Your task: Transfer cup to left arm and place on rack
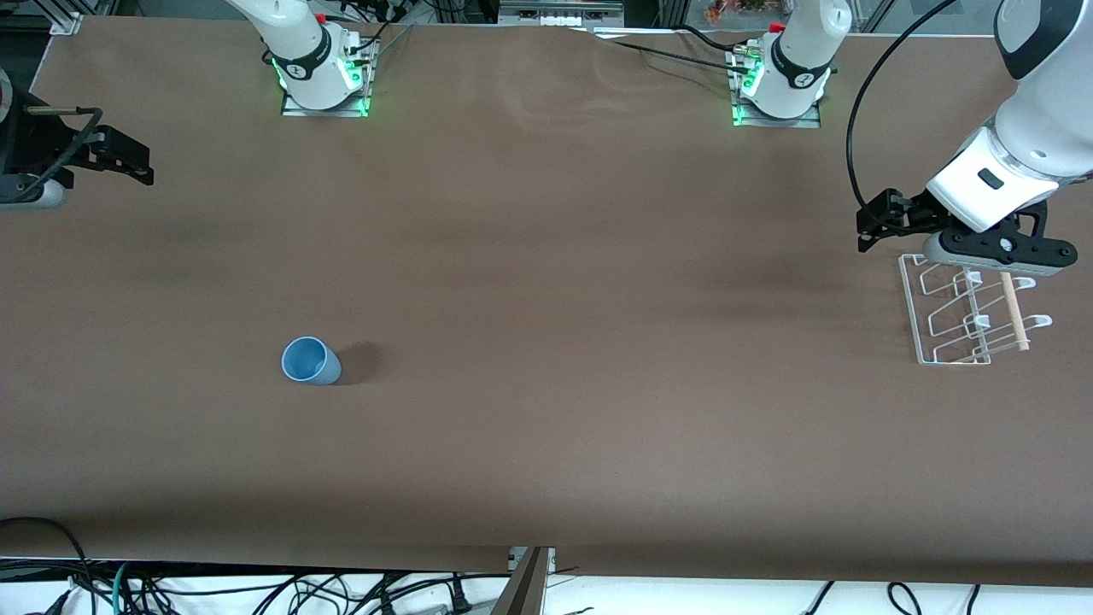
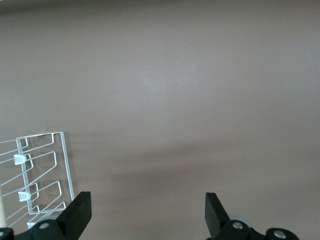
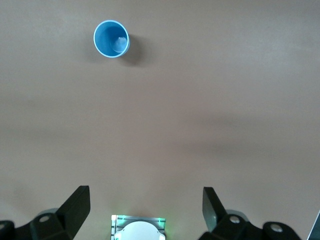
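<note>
Standing upright on the brown desk [image 1: 546, 444], the light-blue cup [image 1: 310, 360] is the thing nearest the front camera, its open mouth up, toward the right arm's end of the desk and well in from every edge. Nothing touches it; in the right wrist view the cup [image 3: 111, 38] sits alone on the bare surface.

Farther from the camera, close to the edge at the left arm's end, lies the white wire rack [image 1: 956, 316], with its light wooden rod [image 1: 1014, 309] running along the side nearest that edge. The rack is well apart from the cup.

The left gripper [image 1: 871, 229] hangs in the air over the rack's farther end, its black fingers [image 2: 80, 210] spread wide with nothing between them; the rack's wire loops [image 2: 42, 172] show just beside one finger in the left wrist view.

The right gripper [image 1: 128, 162] hovers over the desk edge at the right arm's end, its fingers [image 3: 77, 202] likewise wide apart and empty.
</note>
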### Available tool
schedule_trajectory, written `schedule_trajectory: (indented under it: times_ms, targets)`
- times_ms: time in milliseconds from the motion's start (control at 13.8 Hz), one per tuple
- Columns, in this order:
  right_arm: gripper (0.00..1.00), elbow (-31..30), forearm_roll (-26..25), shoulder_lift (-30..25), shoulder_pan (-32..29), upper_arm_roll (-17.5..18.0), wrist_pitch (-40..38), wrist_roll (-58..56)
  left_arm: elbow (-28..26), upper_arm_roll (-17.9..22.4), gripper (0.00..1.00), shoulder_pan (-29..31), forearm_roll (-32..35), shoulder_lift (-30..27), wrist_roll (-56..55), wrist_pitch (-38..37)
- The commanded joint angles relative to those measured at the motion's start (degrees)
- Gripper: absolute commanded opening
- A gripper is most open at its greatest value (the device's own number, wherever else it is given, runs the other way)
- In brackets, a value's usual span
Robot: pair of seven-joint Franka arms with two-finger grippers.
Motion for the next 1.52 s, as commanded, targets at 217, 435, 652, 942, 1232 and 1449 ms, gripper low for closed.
schedule_trajectory:
  times_ms: [217,435,652,942,1232,1449]
  targets:
    - [1.0,0.5,0.8,0.0,-0.3,0.2,-2.3,-1.1,1.2,0.1,1.0,-0.3,-0.4,0.3,-0.6,-1.0]
    - [0.99,0.5,0.8,0.0,-0.3,0.3,-2.3,-1.1,1.2,0.1,1.0,-0.3,-0.4,0.4,-0.6,-1.0]
    - [0.99,-0.3,0.3,1.8,-0.2,0.3,-2.2,-1.2,1.2,0.1,1.0,-0.3,-0.4,0.3,-0.6,-1.0]
    - [0.99,-7.8,-0.2,5.5,-0.5,0.1,8.0,-1.9,1.2,0.1,1.0,-0.3,-0.4,0.3,-0.6,-1.0]
    - [0.99,-10.0,0.8,13.3,-2.9,-1.4,21.0,-5.0,1.2,0.1,1.0,-0.4,-0.4,0.3,-0.6,-1.0]
    - [0.99,-9.5,2.4,19.0,-2.3,-1.2,27.9,-3.6,1.2,0.1,1.0,-0.3,-0.4,0.3,-0.5,-1.0]
